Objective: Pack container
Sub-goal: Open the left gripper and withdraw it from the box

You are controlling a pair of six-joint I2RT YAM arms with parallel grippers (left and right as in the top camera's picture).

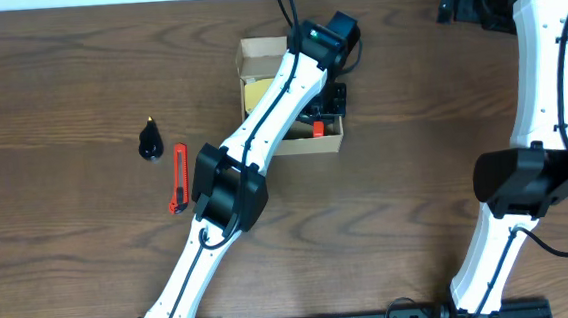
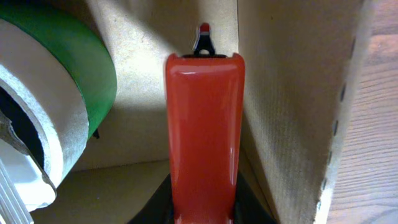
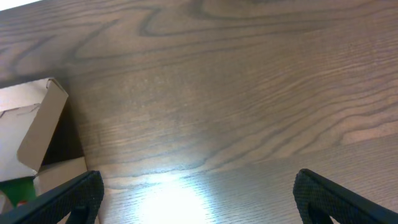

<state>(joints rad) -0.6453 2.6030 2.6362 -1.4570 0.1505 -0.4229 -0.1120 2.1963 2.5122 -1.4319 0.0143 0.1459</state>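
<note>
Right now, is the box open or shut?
Open: the box top is uncovered; a tape roll and red tool show inside.

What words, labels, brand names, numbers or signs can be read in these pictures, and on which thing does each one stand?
None can be read. The tan cardboard box, the green tape roll and red plastic tool inside it, and the red utility knife on the wooden table show no legible text.
</note>
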